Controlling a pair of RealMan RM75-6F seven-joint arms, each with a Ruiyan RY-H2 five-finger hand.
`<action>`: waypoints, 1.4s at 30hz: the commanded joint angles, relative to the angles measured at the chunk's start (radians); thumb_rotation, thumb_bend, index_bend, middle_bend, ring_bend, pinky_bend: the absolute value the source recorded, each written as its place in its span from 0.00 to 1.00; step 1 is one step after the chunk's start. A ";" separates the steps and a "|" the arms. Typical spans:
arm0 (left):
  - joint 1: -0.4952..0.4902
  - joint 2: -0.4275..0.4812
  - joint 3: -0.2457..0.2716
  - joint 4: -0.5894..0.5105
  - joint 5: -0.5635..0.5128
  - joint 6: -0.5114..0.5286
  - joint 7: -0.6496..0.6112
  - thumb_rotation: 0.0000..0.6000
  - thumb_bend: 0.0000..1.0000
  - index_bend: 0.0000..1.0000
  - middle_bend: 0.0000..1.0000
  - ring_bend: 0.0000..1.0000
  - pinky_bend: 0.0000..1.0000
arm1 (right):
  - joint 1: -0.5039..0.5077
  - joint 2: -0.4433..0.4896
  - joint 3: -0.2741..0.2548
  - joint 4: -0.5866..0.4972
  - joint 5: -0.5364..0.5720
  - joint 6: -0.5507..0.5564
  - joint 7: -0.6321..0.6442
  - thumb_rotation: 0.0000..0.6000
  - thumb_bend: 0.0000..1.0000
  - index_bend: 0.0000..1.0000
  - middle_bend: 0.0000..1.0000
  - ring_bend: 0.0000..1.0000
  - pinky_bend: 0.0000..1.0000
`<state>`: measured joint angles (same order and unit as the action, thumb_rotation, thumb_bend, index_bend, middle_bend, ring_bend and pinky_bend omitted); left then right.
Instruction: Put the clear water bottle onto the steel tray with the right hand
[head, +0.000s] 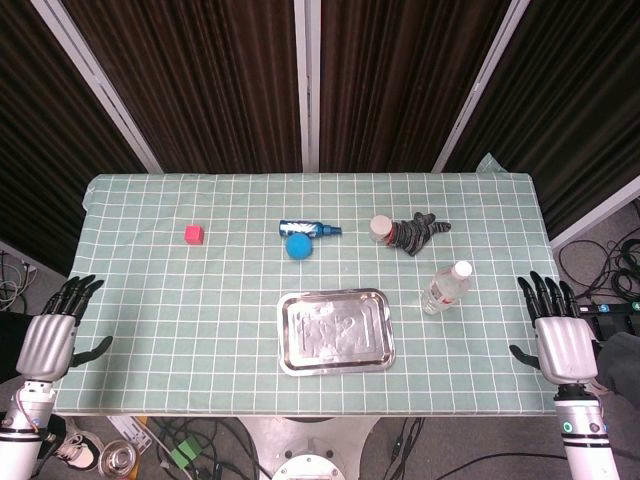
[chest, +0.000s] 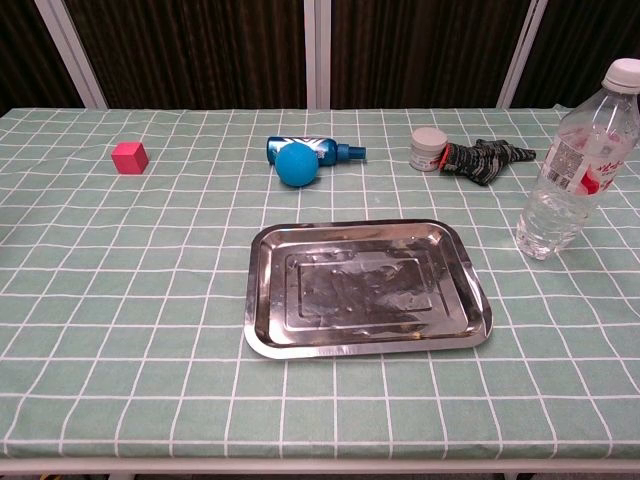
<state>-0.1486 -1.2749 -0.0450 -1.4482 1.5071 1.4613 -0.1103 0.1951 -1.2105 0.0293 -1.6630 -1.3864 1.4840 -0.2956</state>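
Steel tray (chest: 262, 300) sits bare, clear water bottle (chest: 570, 165) upright beside it (untouched), right hand (head: 560, 335) spread, holding nothing, task unstarted.

A pale green cloth (chest: 120, 300) crossed by thin white lines in a grid is covering the table. The steel tray (chest: 366, 289) is showing bright silver, with dull grey smears mirrored in its floor. The water bottle (chest: 575, 165) is looking clear and colourless — white cap on top, a label in white and red around its middle. A small cube (chest: 130, 157) is glowing pinkish red. The ball (chest: 296, 165) is showing a flat mid blue, and the spray bottle (chest: 322, 151) behind it a shinier blue with pale print. The little jar (chest: 429, 149) is looking white, while the glove (chest: 487, 158) beside it is knitted in dark grey flecked with lighter threads — a thin orange edge showing at its cuff. Both hands, left (head: 50, 340) and right (head: 562, 340), are wearing silver backs and black fingers. Dark brown curtains with white frames are hanging behind.
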 joint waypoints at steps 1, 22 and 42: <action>-0.005 -0.008 -0.004 0.009 -0.002 -0.006 -0.005 1.00 0.24 0.16 0.18 0.09 0.19 | -0.002 0.003 0.010 0.004 0.004 -0.004 0.007 1.00 0.00 0.00 0.01 0.00 0.00; -0.015 -0.031 0.002 0.046 -0.008 -0.035 -0.025 1.00 0.24 0.16 0.18 0.09 0.19 | 0.059 -0.126 0.099 0.439 0.017 -0.317 1.257 1.00 0.00 0.00 0.06 0.00 0.00; -0.021 -0.041 -0.009 0.111 -0.014 -0.035 -0.071 1.00 0.24 0.16 0.18 0.09 0.19 | 0.270 -0.328 0.102 0.676 -0.094 -0.481 1.392 1.00 0.00 0.00 0.09 0.00 0.00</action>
<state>-0.1696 -1.3157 -0.0542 -1.3378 1.4932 1.4267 -0.1809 0.4557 -1.5329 0.1320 -0.9905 -1.4749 1.0123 1.1001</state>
